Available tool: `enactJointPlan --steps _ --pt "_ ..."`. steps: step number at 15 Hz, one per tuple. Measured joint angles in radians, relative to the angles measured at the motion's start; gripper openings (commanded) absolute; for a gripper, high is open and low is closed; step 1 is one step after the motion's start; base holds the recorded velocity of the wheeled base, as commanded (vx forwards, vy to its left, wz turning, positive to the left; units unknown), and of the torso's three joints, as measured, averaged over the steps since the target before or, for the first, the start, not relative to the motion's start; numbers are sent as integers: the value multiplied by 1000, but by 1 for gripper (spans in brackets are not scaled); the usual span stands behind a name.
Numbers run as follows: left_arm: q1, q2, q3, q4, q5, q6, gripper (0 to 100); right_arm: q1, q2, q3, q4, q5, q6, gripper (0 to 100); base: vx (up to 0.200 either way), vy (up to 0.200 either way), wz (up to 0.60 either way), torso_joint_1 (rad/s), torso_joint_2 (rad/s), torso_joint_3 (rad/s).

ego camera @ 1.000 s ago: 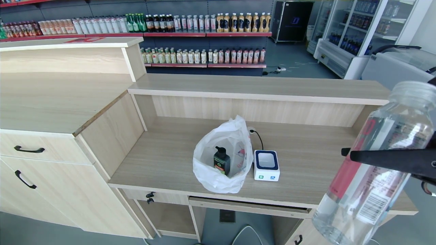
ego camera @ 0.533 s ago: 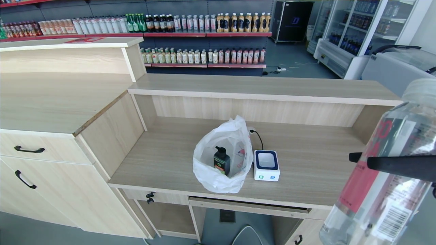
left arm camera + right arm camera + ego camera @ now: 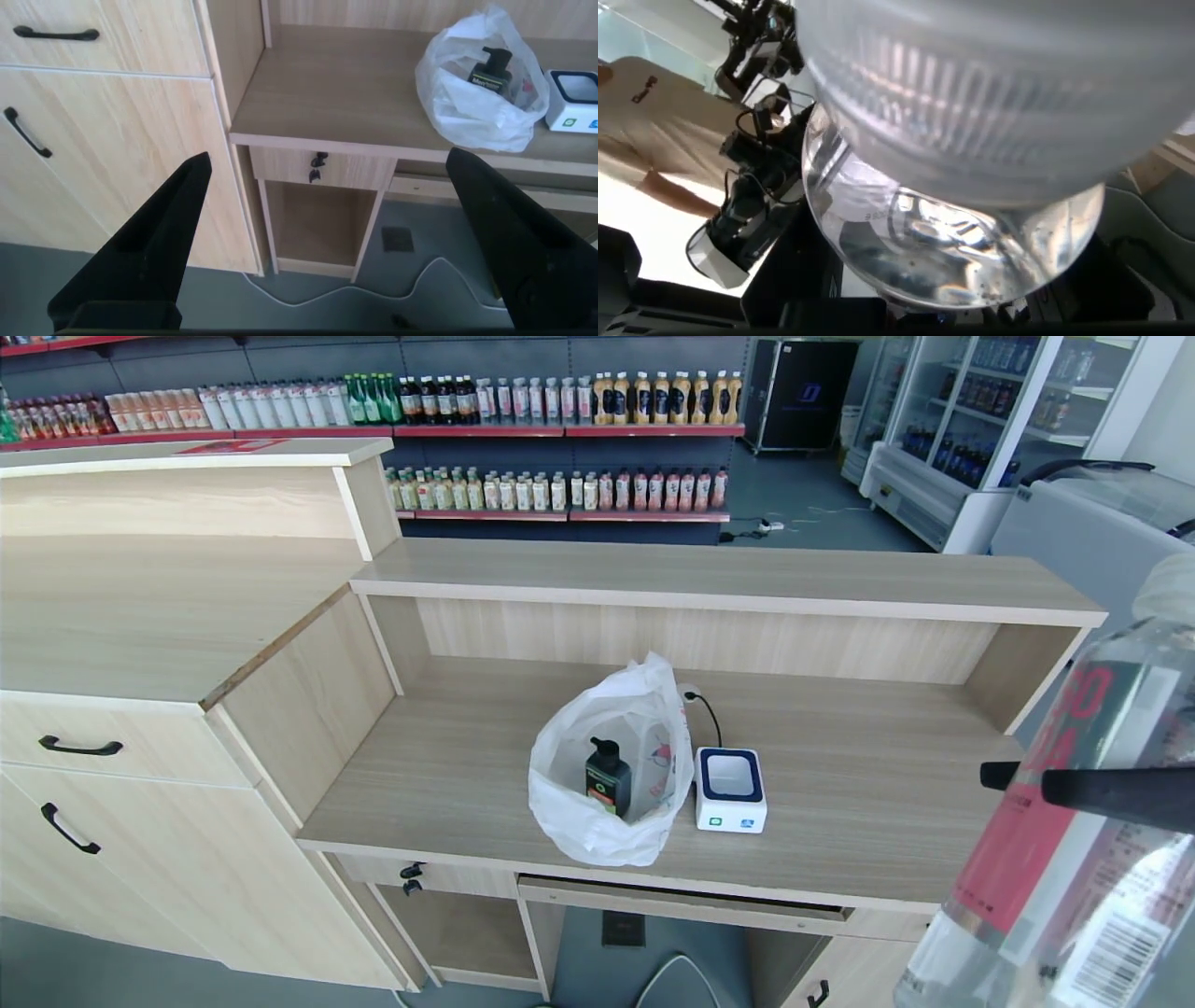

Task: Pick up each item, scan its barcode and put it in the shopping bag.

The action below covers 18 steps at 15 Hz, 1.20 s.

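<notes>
The right pincer [image 3: 1092, 793] is clamped across the middle of 1 clear bottle [image 3: 1018, 845], tilted in the air off the right end of the surface [image 3: 859, 803] and well apart from the shopping bag [image 3: 579, 821]; smooth, probably slippery and heavy if full, it suits this firm mid-body hold, while the left pincer [image 3: 327, 159] hangs with its fingers apart.

The left end effector [image 3: 329, 157], jaws wide apart, hangs before the desk [image 3: 318, 93] bearing the shopping bag [image 3: 467, 103].
</notes>
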Motion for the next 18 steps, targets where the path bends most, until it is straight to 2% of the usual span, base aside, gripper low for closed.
enactJointPlan --steps 4,18 --pt "0 0 0 0 0 0 100 1 1 -53 -3 -1 40 0 0 0 0 0 0 0" --pt "0 0 0 0 0 0 100 -4 -10 -43 1 -5 39 0 0 0 0 0 0 0"
